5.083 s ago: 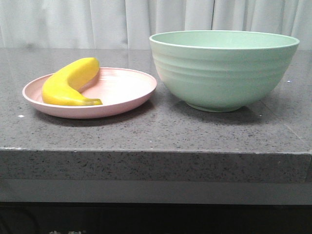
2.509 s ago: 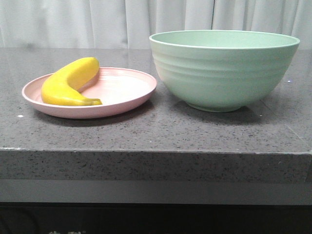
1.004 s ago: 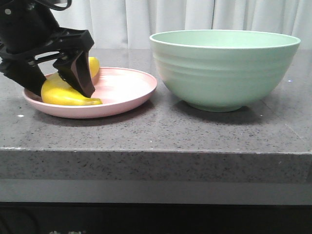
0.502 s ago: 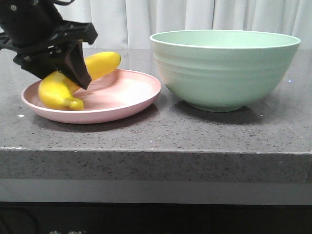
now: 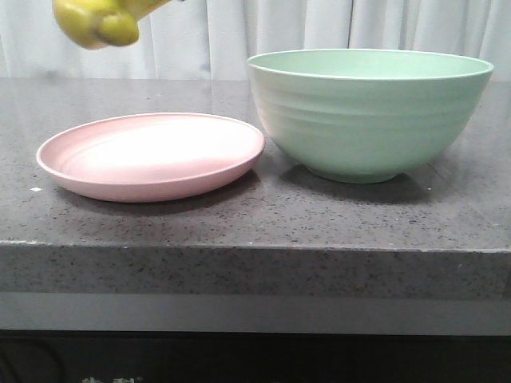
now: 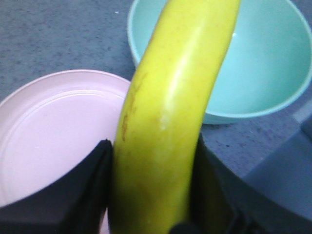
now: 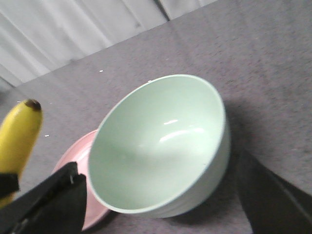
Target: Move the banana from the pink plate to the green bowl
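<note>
The yellow banana [image 5: 96,20] hangs high above the table at the top left of the front view, only its lower end showing. My left gripper [image 6: 152,146] is shut on the banana [image 6: 165,122], one black finger on each side; it is out of frame in the front view. The pink plate [image 5: 152,155] lies bare below and also shows in the left wrist view [image 6: 53,126]. The green bowl [image 5: 367,112] stands to the plate's right with nothing in it [image 7: 156,146]. My right gripper [image 7: 157,161] is open above the bowl, holding nothing.
The plate and bowl sit near the front edge of a dark speckled stone counter [image 5: 255,223]. A white curtain [image 5: 319,24] hangs behind it. In the right wrist view the banana's tip [image 7: 17,136] shows beside the plate [image 7: 78,151].
My left gripper has lifted the banana off the pink plate and risen out of the top of the front view. The plate is now bare. The bowl has not moved.
</note>
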